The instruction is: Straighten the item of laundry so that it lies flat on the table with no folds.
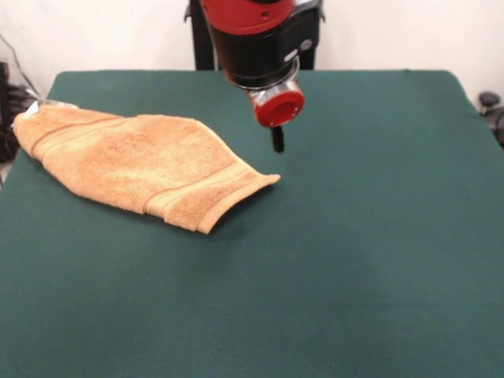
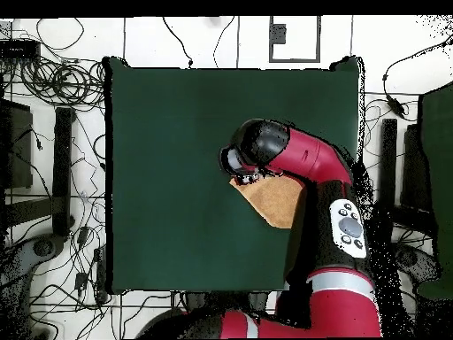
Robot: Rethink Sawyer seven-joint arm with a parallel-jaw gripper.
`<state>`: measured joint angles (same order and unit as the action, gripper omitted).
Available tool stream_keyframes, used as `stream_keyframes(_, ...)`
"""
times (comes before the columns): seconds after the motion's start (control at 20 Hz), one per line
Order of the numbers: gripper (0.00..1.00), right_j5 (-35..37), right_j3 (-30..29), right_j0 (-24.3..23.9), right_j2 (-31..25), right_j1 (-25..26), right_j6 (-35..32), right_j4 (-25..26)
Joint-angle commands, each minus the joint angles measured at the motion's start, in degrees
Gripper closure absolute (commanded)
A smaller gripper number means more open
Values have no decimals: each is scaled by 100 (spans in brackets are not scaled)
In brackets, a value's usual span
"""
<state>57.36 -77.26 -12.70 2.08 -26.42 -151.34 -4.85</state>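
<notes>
The orange-tan towel (image 1: 134, 161) lies on the left part of the dark green table (image 1: 362, 236). It is folded over on itself and narrows to a pointed corner at its right end, with border bands showing near both ends. My gripper (image 1: 277, 142) hangs from the red and black arm just behind that pointed corner, apart from the towel and holding nothing. In the overhead view the arm (image 2: 292, 155) covers most of the towel (image 2: 276, 202), and only a tan wedge shows on the table (image 2: 168, 159).
The towel's left end reaches the table's left edge in the front view. The black pedestal (image 1: 203, 39) stands behind the table's far edge. Cables (image 2: 62, 84) and equipment lie on the floor around the table.
</notes>
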Motion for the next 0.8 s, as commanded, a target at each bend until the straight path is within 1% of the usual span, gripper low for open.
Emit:
stream_keyframes(0.05, 0, 150, 80, 199, -92, 339, -291, 214)
stream_keyframes(0.25, 0, -1028, 96, 148, -155, 536, -412, 251)
stream_keyframes(0.35, 0, -1502, 101, 173, -131, 539, -519, 289)
stream_keyframes(0.55, 0, -2247, 12, 192, -87, 558, -636, 311)
stream_keyframes(0.8, 0, -2914, -194, 23, -286, 675, -546, 123)
